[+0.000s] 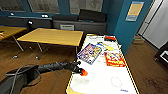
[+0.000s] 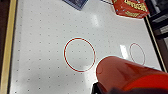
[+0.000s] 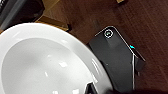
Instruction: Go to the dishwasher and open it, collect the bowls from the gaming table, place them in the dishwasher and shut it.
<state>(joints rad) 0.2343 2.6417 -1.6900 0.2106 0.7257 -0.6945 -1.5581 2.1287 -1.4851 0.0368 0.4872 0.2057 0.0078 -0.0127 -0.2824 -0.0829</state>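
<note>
The dark wood floor (image 1: 50, 55) runs under everything, with a blue wall (image 1: 125, 27) behind. The gaming table (image 1: 105, 80) stands right in front of the robot. It has a white top speckled with small dots, a yellow rim, and thin red rings (image 2: 64, 53) drawn on it. To its left, with only a narrow gap, stands a light wooden table (image 1: 52, 36) on thin metal legs.

Toward the far half of the gaming table lie two flat boxes just beside each other. One is a blue game box (image 1: 89, 53), set at an angle near the left rim, and the other is a red box (image 1: 114, 59) to its right.

A white bowl (image 3: 42, 62) shows large and close in the right wrist view. It is above the floor and beside the robot's own dark base (image 3: 115, 62). I cannot tell how the right gripper (image 3: 91, 89) stands.

The left arm reaches in low from the left to the near left edge of the gaming table. There the left gripper (image 1: 79, 70) pinches an orange bowl (image 1: 84, 73), which hangs just over the white top beside one red ring.
</note>
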